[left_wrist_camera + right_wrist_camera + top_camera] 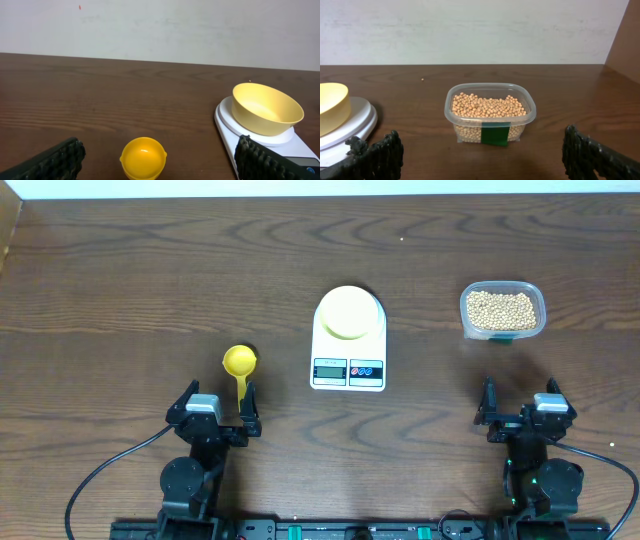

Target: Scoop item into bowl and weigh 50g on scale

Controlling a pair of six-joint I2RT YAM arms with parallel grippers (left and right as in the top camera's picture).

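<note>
The white scale [348, 368] sits mid-table with the pale yellow-green bowl [348, 312] on its platform, empty. Tan beans [501, 309] fill a clear plastic container [503, 333] at the right. A small yellow scoop [239, 361] lies left of the scale, its handle pointing toward my left gripper [217, 409]. That gripper stands open just in front of the scoop [143, 158], the handle end well below its fingers. My right gripper [524, 412] is open too, a short way in front of the container [490, 102], nothing between its fingers. The bowl [266, 108] and scale [300, 150] show at the left wrist view's right.
Dark wooden table [120, 290] with a pale wall [160, 27] behind it. A green label [495, 134] marks the container's near side. The table's right end meets a brown panel [625, 45]. Cables run from both grippers to the front edge.
</note>
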